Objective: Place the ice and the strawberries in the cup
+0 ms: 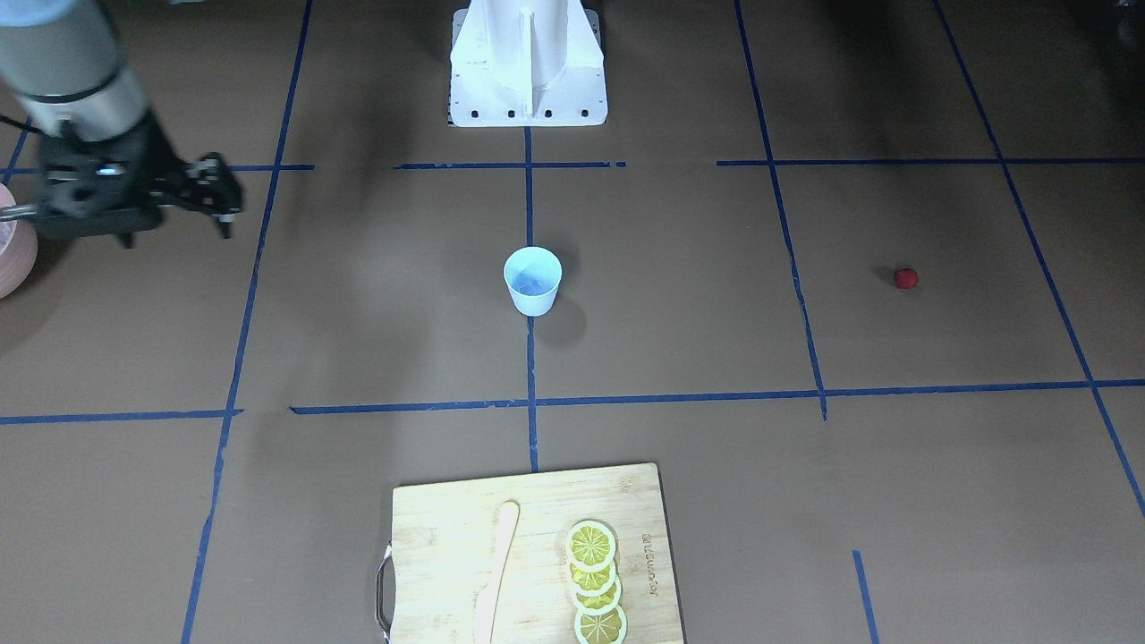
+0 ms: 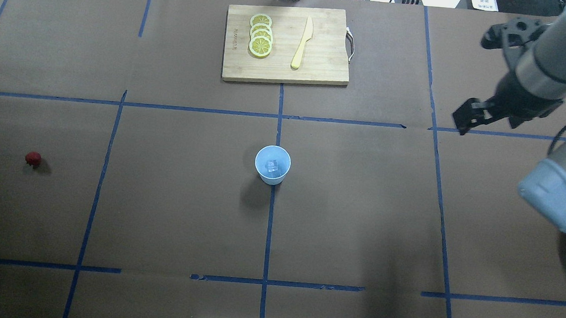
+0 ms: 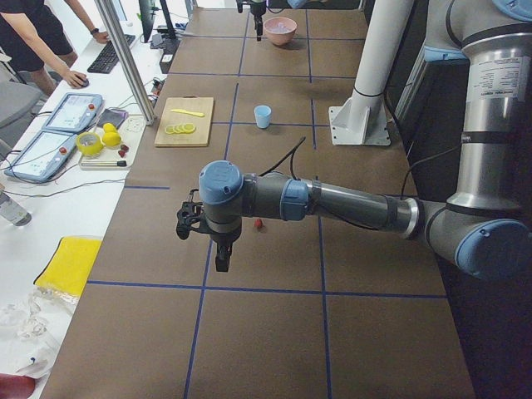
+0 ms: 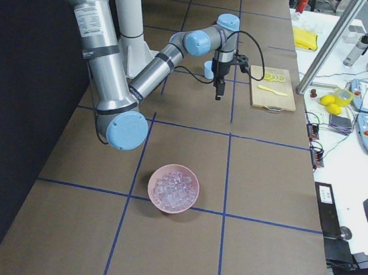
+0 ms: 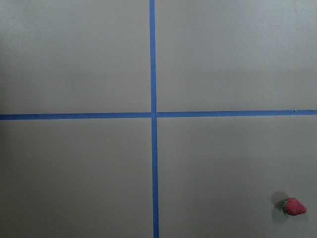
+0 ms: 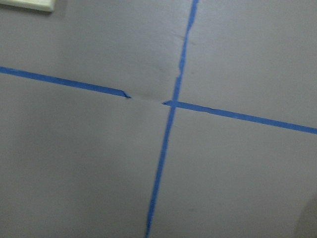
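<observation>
- One cup (image 1: 533, 280) stands mid-table on a tape line (image 1: 530, 376) in the front view. The strawberry (image 1: 906, 278) lies well apart from it, on the left arm's side. The right gripper (image 1: 224, 215) hangs above the table (image 1: 358, 313) near a pink bowl (image 1: 11, 259). Its fingers are apart.
- Overhead, an ice cube (image 2: 273, 166) sits inside the cup. Beyond it a board (image 2: 320, 66) carries lemon slices (image 2: 261, 36) and a knife (image 2: 302, 44).
- From the left end, the left gripper (image 3: 223, 256) hangs over the table, close to the strawberry in that view. I cannot tell whether it is spread or closed.
- From the right end, the bowl holds a heap of ice (image 4: 174, 189), well apart from the cup.
- The left wrist view has the strawberry in its lower right corner, off to the side of crossing tape.
- The right wrist view shows crossing tape and a board corner, somewhat blurred.
</observation>
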Tool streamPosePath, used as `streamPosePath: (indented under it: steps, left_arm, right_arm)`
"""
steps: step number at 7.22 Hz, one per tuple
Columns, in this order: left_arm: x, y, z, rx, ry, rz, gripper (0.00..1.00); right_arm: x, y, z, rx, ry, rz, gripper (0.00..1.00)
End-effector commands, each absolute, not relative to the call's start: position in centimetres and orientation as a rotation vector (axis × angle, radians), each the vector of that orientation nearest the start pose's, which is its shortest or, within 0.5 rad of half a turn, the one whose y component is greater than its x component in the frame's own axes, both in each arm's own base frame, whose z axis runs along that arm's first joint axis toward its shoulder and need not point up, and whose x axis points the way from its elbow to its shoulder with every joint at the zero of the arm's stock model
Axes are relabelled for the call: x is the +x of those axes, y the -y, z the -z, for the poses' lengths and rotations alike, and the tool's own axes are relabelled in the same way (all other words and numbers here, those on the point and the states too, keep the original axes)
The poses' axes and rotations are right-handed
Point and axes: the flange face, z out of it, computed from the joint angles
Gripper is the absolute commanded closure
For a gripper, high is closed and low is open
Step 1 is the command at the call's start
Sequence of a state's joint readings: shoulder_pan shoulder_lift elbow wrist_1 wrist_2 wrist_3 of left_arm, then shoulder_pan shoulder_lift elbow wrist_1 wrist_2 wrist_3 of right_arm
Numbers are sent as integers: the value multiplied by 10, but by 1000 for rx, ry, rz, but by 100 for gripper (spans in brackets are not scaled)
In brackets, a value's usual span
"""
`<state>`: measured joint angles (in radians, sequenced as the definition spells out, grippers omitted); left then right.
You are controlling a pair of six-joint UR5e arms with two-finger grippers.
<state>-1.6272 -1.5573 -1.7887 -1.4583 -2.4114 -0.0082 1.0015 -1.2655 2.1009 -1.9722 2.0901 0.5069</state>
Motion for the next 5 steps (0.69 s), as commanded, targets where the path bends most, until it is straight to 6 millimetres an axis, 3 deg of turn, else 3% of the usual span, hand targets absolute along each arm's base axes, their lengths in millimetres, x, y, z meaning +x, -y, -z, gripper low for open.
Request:
streamPosePath:
  steps: [1, 2, 3, 5]
  left_arm:
    - [-86, 467, -550, 115, -839, 53, 0]
    - [-86, 463, -546, 122, -839, 51, 0]
    - [-85, 461, -548, 118, -841, 53, 0]
    - [-85, 461, -549, 114, -841, 53, 0]
  right_arm:
    - [-89, 473, -404, 104, 629, 305, 0]
    - [-53, 461, -435, 101, 613, 349, 0]
    - [-35, 445, -465, 98, 605, 391, 0]
    - [-23, 405, -549, 182, 609, 423, 0]
